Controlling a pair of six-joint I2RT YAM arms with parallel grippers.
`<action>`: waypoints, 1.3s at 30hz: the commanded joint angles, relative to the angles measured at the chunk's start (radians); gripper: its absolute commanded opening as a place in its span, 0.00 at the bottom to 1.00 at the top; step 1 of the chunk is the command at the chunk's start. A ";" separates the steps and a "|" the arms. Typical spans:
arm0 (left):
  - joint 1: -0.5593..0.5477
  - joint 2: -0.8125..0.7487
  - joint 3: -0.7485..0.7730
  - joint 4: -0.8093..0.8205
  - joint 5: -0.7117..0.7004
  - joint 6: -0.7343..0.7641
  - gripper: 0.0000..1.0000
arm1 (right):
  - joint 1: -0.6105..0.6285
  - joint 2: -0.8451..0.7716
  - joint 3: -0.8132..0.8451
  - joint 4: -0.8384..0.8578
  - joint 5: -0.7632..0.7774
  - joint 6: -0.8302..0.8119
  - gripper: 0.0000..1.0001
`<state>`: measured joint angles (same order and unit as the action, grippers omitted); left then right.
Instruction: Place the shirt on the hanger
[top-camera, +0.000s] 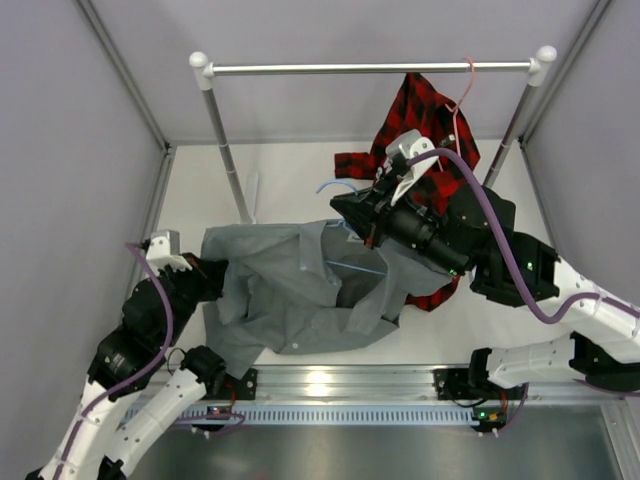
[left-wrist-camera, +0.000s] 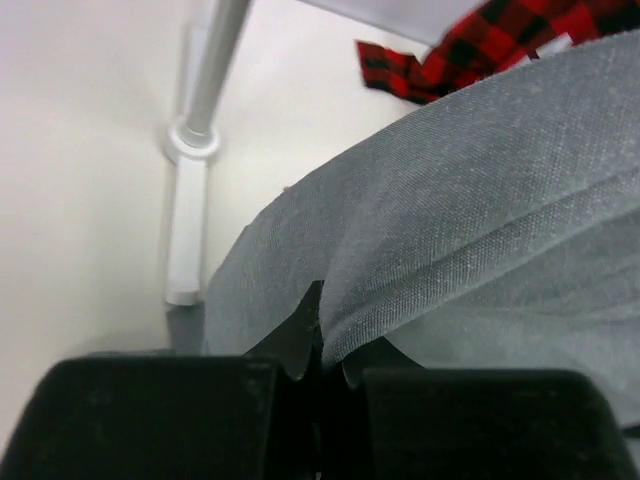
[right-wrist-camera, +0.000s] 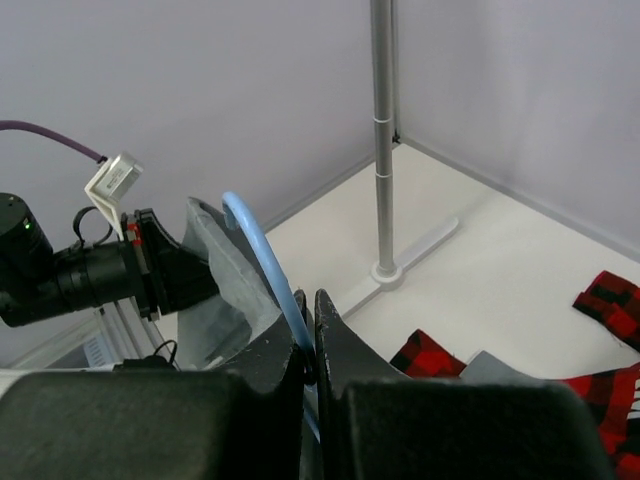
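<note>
The grey shirt (top-camera: 290, 295) is held up crumpled over the white floor, collar end toward the middle. My left gripper (top-camera: 212, 272) is at its left edge, shut on a fold of the shirt (left-wrist-camera: 460, 220), with the cloth pinched between the fingertips (left-wrist-camera: 325, 335). The light-blue hanger (top-camera: 352, 266) sits partly inside the shirt, its hook (top-camera: 332, 186) sticking out toward the back. My right gripper (top-camera: 348, 210) is shut on the hanger wire (right-wrist-camera: 262, 245), which runs up and left from between the fingers (right-wrist-camera: 312, 312). Shirt cloth (right-wrist-camera: 222, 285) drapes over the hanger just beyond.
A clothes rail (top-camera: 370, 68) spans the back on two posts; the left post's foot (left-wrist-camera: 192, 140) stands just behind the shirt. A red-and-black plaid shirt (top-camera: 425, 115) hangs from a pink hanger (top-camera: 466, 92) at the rail's right and trails under my right arm. Grey walls enclose three sides.
</note>
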<state>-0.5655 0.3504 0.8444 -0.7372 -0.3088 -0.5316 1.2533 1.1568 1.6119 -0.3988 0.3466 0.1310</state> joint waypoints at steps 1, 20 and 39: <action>0.003 0.010 0.004 0.076 -0.226 -0.053 0.00 | -0.015 -0.020 0.029 0.015 0.044 -0.010 0.00; 0.001 0.260 0.136 0.184 -0.509 -0.024 0.00 | -0.034 0.046 0.218 -0.077 0.065 -0.021 0.00; 0.001 0.318 0.700 0.071 -0.125 0.327 0.92 | -0.034 0.258 0.516 -0.333 0.101 -0.033 0.00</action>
<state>-0.5636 0.7452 1.4399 -0.7448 -0.6926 -0.3145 1.2320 1.4132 2.1704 -0.6678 0.3634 0.1223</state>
